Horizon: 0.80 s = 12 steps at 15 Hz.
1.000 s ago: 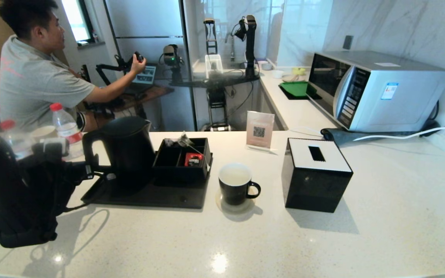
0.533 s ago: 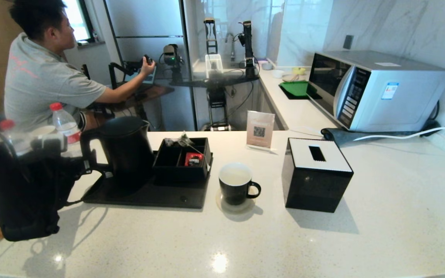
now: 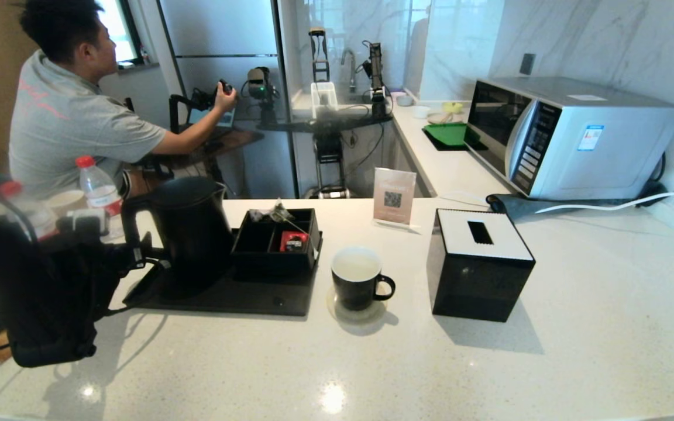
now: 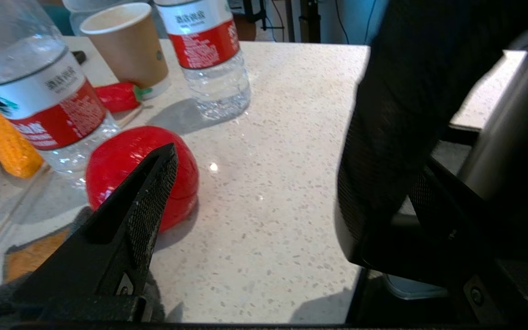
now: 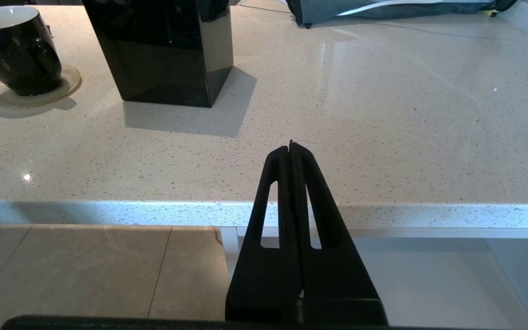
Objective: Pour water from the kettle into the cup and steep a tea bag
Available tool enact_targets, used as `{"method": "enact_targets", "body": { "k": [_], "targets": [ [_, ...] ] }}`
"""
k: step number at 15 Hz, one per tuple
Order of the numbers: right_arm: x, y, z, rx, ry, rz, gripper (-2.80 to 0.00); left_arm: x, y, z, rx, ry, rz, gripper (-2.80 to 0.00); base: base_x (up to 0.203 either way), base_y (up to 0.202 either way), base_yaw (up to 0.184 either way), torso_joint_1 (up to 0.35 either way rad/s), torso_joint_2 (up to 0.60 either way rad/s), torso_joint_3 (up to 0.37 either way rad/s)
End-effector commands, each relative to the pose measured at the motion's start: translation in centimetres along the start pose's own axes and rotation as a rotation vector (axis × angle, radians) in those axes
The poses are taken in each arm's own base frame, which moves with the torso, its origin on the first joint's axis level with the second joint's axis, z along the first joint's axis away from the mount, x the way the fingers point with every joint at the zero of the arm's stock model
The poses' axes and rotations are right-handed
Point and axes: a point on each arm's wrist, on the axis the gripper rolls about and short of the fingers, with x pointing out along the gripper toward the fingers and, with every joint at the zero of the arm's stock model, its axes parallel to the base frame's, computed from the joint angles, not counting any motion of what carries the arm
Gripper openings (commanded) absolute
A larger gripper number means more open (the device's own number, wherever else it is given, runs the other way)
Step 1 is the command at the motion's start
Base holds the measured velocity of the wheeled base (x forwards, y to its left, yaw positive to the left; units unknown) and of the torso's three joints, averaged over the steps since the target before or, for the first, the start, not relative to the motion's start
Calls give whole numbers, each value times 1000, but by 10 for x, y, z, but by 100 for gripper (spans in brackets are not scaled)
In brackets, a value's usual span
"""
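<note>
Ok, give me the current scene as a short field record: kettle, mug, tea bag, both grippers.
kettle: upright on the black tray, lid on, handle facing the left arm
cup: black mug on a coaster, right of the tray, pale inside
tea bag: in the black organiser box, not in the mug
left gripper: open, at the kettle handle, not closed on it
right gripper: shut, empty, parked off the counter's near edge

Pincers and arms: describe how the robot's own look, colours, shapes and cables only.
Left pincer: matte black, wedge-shaped fingers with fine mesh-textured pads and small screws. Its arm is bulky and black, trailing a looped black cable. Right pincer: black, tapered, slotted fingers ending in a thin tip.
</note>
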Motion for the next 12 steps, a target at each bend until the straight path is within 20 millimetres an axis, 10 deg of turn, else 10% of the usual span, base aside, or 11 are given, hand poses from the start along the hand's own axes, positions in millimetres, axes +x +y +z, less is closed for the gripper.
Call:
{"method": "enact_targets", "body": {
  "k": [1, 12],
  "targets": [
    [0, 0, 0, 0, 2, 0, -280, 3, -5, 0, -7, -40, -6, 0, 0, 0, 0, 0, 0, 0],
    [0, 0, 0, 0, 1, 0, -280, 24, -7, 15, -20, -137, 2, 0, 0, 0, 0, 0, 0, 0]
  ]
}}
